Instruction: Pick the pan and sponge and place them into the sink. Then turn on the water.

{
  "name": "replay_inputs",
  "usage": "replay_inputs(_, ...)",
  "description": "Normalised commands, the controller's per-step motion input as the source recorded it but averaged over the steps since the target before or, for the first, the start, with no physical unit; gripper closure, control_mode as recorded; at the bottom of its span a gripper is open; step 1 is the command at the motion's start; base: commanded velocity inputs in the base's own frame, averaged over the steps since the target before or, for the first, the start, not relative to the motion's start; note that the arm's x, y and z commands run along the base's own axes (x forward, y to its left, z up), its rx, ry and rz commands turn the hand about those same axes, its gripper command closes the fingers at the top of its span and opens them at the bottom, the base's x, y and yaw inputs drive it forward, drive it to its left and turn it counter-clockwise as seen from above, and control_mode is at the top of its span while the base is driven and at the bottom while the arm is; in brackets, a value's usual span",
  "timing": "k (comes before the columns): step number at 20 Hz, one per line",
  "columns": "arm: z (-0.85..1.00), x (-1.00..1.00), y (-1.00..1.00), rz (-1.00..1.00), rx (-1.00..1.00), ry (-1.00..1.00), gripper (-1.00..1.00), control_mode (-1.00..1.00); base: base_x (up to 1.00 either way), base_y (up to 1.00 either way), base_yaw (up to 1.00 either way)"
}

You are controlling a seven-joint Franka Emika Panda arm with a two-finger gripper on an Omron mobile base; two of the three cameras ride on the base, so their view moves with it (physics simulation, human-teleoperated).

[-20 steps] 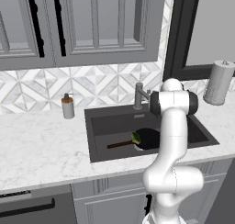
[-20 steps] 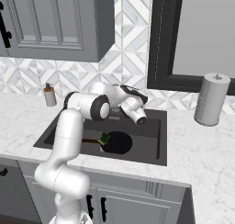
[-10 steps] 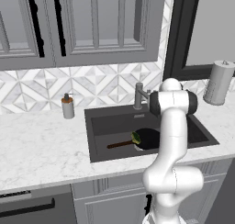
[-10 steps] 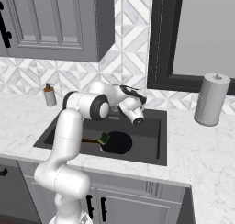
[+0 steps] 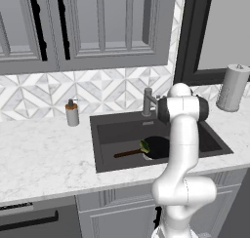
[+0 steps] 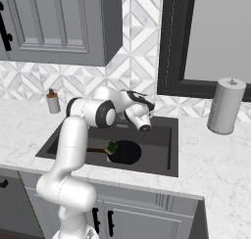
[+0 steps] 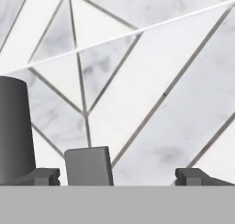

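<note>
In the left base view, the round flat black frying pan (image 5: 157, 147) lay on the floor of the large dark-grey recessed sink (image 5: 117, 132), its thin brown handle pointing left. The small yellow-green sponge (image 5: 145, 146) rested on the pan's left rim. The grey metal faucet (image 5: 148, 101) stood at the back rim, with a small soap bottle (image 5: 72, 113) on the white marble counter (image 5: 44, 154) and a paper towel roll (image 5: 231, 88) to the right.

The right base view showed the two-finger gripper (image 6: 144, 129) above the sink near the faucet; the arm hid the faucet itself.

In the hand view, the dark finger tips (image 7: 45, 176) stood wide apart, unclenched, holding nothing, with a grey faucet lever (image 7: 88, 166) between them before geometric marble tiles (image 7: 151, 94).
</note>
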Motion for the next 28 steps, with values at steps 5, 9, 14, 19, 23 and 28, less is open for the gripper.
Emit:
replay_inputs(5, 0.0, 0.02, 0.0, 0.0, 0.0, 0.0, -1.0, -1.0, 0.0, 0.0, 0.0)
replay_inputs(9, 0.0, 0.03, 0.0, 0.0, 0.0, 0.0, -1.0, -1.0, 0.0, 0.0, 0.0)
replay_inputs(14, 0.0, 0.01, 0.0, 0.0, 0.0, 0.0, -1.0, -1.0, 0.0, 0.0, 0.0)
replay_inputs(19, 0.0, 0.0, 0.0, 0.0, 0.0, 0.0, -1.0, -1.0, 0.0, 0.0, 0.0)
replay_inputs(23, 0.0, 0.0, -0.01, 0.0, 0.0, 0.0, -1.0, -1.0, 0.0, 0.0, 0.0)
replay_inputs(28, 0.0, 0.0, -0.04, 0.0, 0.0, 0.0, -1.0, -1.0, 0.0, 0.0, 0.0)
